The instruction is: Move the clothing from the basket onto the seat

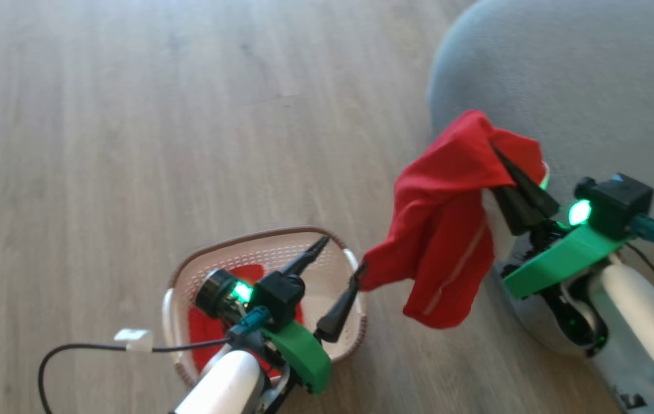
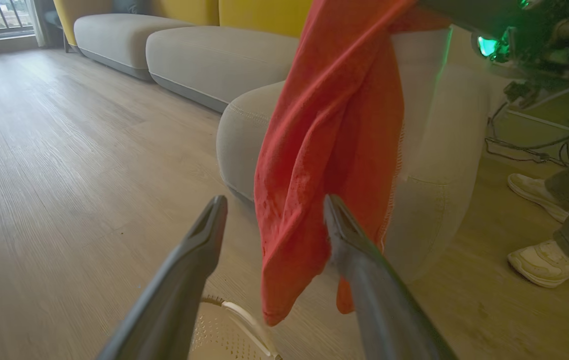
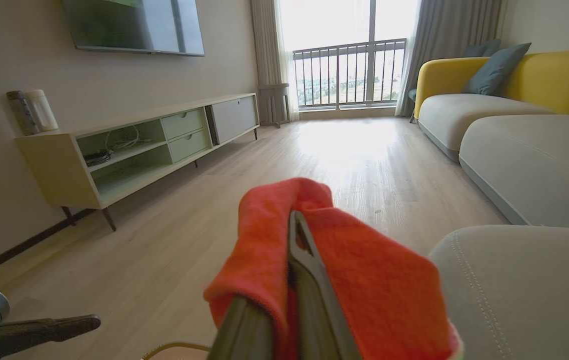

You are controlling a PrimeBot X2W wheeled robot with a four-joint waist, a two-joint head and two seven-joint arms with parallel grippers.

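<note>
As seen from head view: soft bright-red fabric garment with thin white stripe (image 1: 447,230) pinched in right gripper (image 1: 505,164), fingers tight together, at edge of large grey upholstered seat cushion (image 1: 580,86). Hangs with long axis sloping down-left, low corner pointing at left gripper (image 1: 343,253). That one spread wide, holds nothing, one tip touching the corner. Second red garment (image 1: 206,333) down in cream perforated plastic basket with brown braided rim (image 1: 258,234) on wood floor (image 1: 131,115).

Left wrist view: garment (image 2: 324,125) drapes near vertical before seat cushion (image 2: 244,130), tail dipping between open fingers (image 2: 204,240), above basket (image 2: 234,312). Person's pale shoes (image 2: 544,262) at right.

Right wrist view: right gripper (image 3: 295,222) closed, wrapped in garment (image 3: 364,280); seat cushion (image 3: 529,285) just beside.

Likely carry step. Lift until tail clears cushion edge, swing over seat cushion, then release. Keep left gripper off the corner to avoid a snag.
</note>
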